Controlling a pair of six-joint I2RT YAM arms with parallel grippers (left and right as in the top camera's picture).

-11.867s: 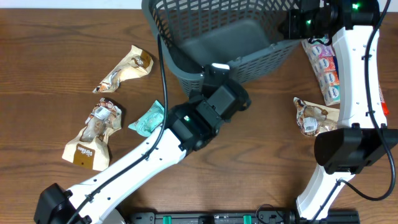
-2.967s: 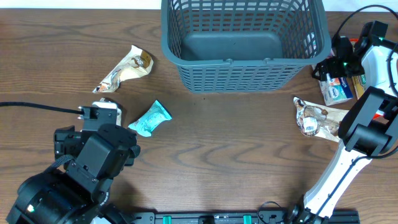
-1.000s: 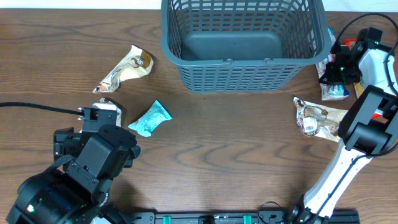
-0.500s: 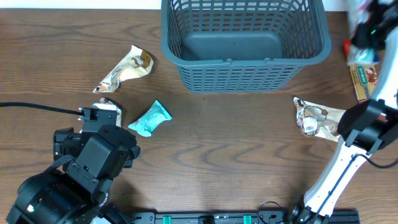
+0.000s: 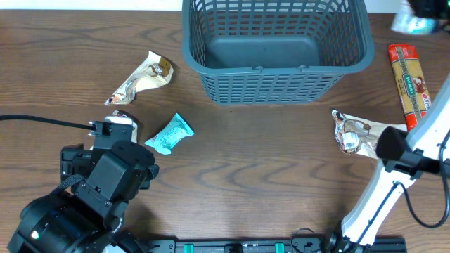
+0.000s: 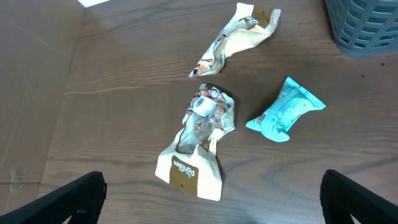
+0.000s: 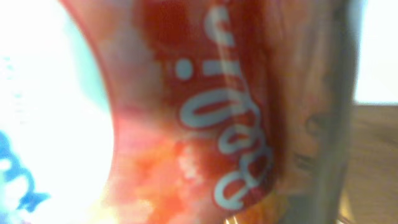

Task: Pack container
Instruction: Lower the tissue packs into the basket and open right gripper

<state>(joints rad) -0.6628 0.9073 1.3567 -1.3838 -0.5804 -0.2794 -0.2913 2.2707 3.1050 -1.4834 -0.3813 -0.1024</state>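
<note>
wood surface [image 5: 246, 176], overhead view. container [image 5: 278, 84] sits upright at 12 o'clock by the far edge, clear of every packet. left arm [image 5: 98, 186] bulks over 7-8 o'clock. left tool [image 6: 211, 204] is released: fingertips spread wide at the bottom corners of its wrist view, nothing between them, hovering above a brown packet [image 6: 198, 149]. right arm [image 5: 394, 169] runs from 4 o'clock up to the 1 o'clock corner. right tool [image 5: 422, 8] is blurred there, grasping a pink-red packet [image 7: 205, 124] that fills its wrist view. long red packet [image 5: 410, 83] lies flat at 2 o'clock, to the 3 o'clock side of the container. crumpled cream packet [image 5: 355, 132] at 3 o'clock. twisted cream packet [image 5: 140, 77] at 10 o'clock. teal pouch [image 6: 283, 112] at 9 o'clock, near the brown packet, not touching.
</note>
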